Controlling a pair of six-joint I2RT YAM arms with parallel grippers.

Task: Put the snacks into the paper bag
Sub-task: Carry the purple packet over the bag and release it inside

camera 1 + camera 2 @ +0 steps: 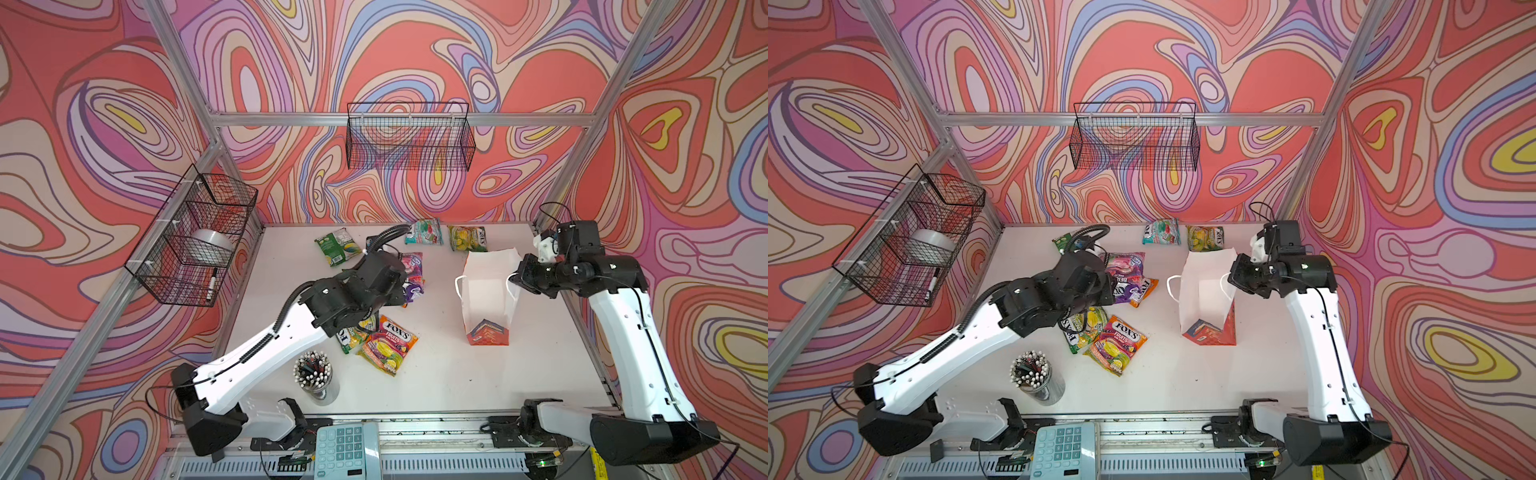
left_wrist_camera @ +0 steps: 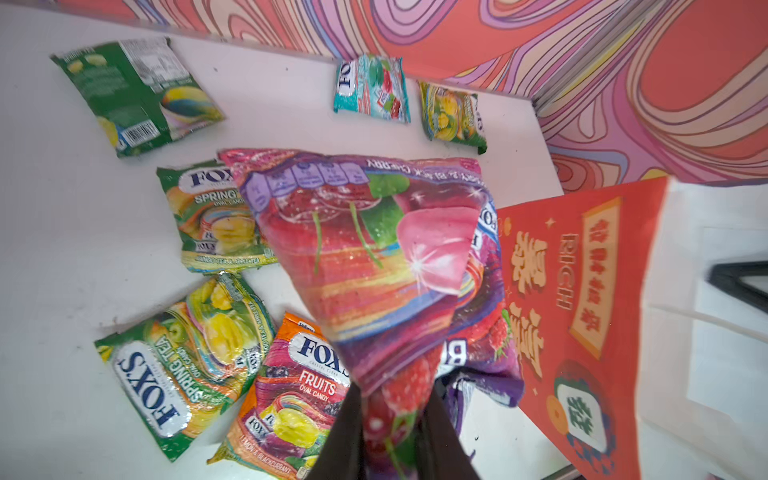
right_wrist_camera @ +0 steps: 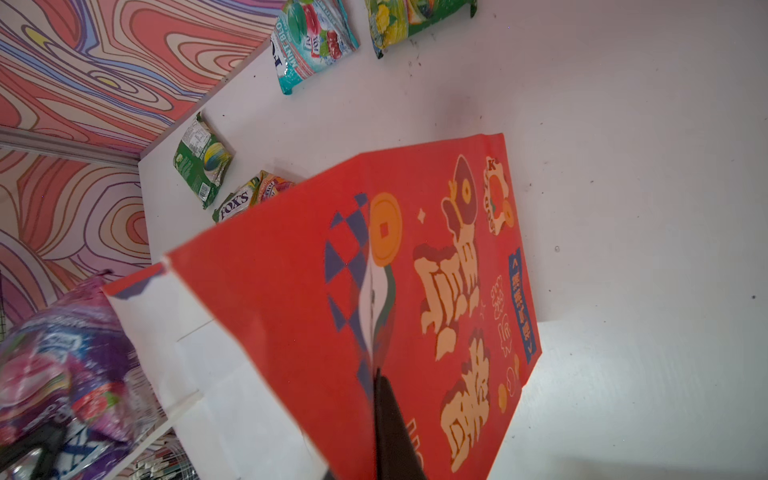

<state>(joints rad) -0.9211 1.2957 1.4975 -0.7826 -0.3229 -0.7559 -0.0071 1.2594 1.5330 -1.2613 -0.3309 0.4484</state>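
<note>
My left gripper [image 2: 392, 419] is shut on a purple and red cherry snack pouch [image 2: 365, 249], which hangs just left of the paper bag [image 1: 486, 291] in both top views. A bent part of the same pouch [image 2: 486, 345] shows right behind. The red-orange bag stands upright with its white inside open. My right gripper [image 3: 374, 382] is shut on the bag's rim [image 3: 332, 270], and one finger is hidden behind the bag wall. Other snacks lie on the table: a green one [image 1: 336, 247], a teal one [image 1: 424, 231], a yellow-green one [image 1: 467, 238], an orange one [image 1: 388, 345] and a green one [image 1: 353, 332] under my left arm.
A cup of pens [image 1: 313, 376] stands near the front left of the table. A teal calculator [image 1: 347, 451] sits at the front edge. Black wire baskets hang on the back wall [image 1: 409, 137] and on the left wall [image 1: 195, 245].
</note>
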